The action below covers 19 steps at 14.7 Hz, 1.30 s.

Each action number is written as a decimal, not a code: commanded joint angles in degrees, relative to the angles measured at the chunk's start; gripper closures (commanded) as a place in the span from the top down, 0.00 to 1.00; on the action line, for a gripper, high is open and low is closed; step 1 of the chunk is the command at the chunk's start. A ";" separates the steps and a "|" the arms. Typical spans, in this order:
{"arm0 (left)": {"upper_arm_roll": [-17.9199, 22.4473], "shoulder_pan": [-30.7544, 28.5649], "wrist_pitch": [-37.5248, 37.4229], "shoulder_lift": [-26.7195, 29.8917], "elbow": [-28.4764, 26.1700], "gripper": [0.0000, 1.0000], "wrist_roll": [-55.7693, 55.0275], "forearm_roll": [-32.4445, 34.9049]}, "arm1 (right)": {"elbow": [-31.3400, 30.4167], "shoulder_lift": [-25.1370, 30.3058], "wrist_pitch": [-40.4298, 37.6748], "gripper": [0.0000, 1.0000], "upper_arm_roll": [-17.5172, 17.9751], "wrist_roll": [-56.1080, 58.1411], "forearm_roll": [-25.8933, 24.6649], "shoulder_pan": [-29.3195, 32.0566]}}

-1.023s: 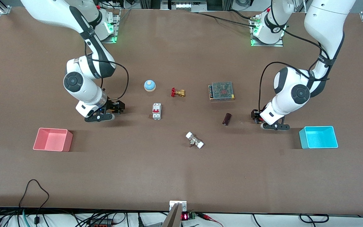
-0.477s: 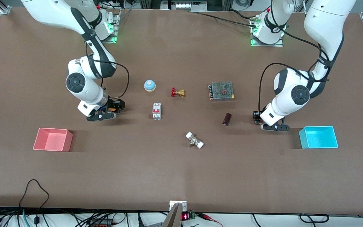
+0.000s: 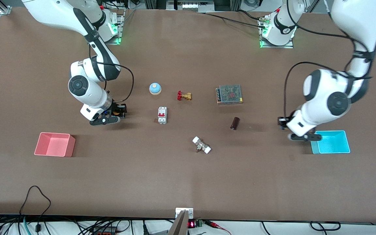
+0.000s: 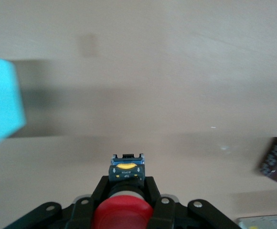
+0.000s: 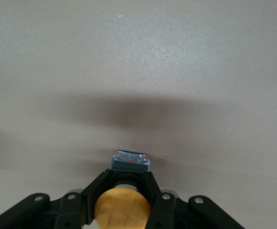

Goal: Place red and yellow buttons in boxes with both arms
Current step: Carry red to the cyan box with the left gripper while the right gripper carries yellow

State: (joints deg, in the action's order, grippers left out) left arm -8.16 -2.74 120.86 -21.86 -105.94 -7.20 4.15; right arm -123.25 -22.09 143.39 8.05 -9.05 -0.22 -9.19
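Brown tabletop (image 3: pixel 188 182) carries a pink box (image 3: pixel 54 144) and cyan box (image 3: pixel 333 142) nearest the camera; left gripper (image 3: pixel 300 136), clamped on the red button (image 4: pixel 122 213), hangs beside cyan for dropping, while right gripper (image 3: pixel 111 115) pinches the yellow button (image 5: pixel 122 207) low

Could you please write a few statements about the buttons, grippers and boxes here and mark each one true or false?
1. The left gripper is shut on the red button. True.
2. The right gripper holds the blue bell. False: it is shut on the yellow button; the blue bell sits on the table.
3. The pink box already contains a button. False: it holds nothing.
4. The left gripper is by the cyan box, at the edge facing the right arm's end. True.
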 commanded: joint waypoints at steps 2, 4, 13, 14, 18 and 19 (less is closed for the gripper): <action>0.25 -5.33 -4.49 -2.12 7.75 0.25 4.73 5.77 | -0.24 1.26 0.40 0.24 -0.14 0.96 -0.40 0.31; 0.25 -9.55 -4.14 -5.81 10.83 0.25 8.23 5.78 | 0.47 4.41 -1.87 0.24 -0.31 0.97 -0.31 2.40; 0.25 -16.33 6.05 -14.35 12.43 0.25 17.39 5.43 | 18.12 6.90 -18.59 0.22 -6.45 14.05 1.01 13.40; 0.25 -16.60 6.41 -14.70 12.34 0.25 17.40 5.43 | 18.92 6.19 -18.24 0.22 -7.51 14.76 1.18 13.40; 0.16 -17.30 6.58 -16.54 12.08 0.25 17.40 4.81 | 19.19 2.42 -15.27 0.22 -9.71 14.85 1.10 14.37; 0.07 -17.56 6.67 -16.72 12.08 0.25 17.40 4.81 | 19.11 1.62 -12.81 0.22 -9.80 15.29 1.01 14.46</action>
State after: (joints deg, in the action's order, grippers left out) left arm -7.41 -19.35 127.57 -37.16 -95.32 9.06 8.99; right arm -105.73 -17.77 127.65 -1.41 4.82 0.05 4.77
